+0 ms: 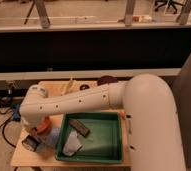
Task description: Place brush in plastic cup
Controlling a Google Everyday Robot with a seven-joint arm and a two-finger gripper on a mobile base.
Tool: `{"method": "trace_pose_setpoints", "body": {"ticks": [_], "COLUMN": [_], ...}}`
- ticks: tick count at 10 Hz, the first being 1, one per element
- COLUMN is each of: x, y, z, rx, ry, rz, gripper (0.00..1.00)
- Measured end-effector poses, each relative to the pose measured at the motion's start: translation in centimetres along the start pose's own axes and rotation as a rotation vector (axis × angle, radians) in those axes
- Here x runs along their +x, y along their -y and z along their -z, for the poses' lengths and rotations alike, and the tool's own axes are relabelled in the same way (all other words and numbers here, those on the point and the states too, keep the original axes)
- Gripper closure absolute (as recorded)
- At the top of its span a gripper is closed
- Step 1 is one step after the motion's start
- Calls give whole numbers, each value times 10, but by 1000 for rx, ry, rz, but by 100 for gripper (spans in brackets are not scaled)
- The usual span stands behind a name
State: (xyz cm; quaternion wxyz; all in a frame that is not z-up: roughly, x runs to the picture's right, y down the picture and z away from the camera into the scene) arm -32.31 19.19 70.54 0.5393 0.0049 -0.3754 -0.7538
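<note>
My white arm reaches from the right across the table, and its wrist bends down at the left. The gripper is a dark shape low over the table's front left corner. It is just left of the light-blue plastic cup. The cup stands between the gripper and the green tray. I cannot make out the black brush apart from the dark gripper, so I cannot tell whether it is held.
An orange-red bowl sits behind the gripper, partly hidden by the wrist. The green tray holds a dark brown block and a pale object. A dark purple bowl and a yellowish item lie at the table's back.
</note>
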Motion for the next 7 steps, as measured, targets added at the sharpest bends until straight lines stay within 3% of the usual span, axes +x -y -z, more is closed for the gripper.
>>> {"method": "trace_pose_setpoints", "body": {"ticks": [4,7], "x": [-1,2], "y": [2,2], "z": [-6,-10], "rx": [49,53], "ry": [40,42], "rz": [64,64], "gripper": [100,98]}}
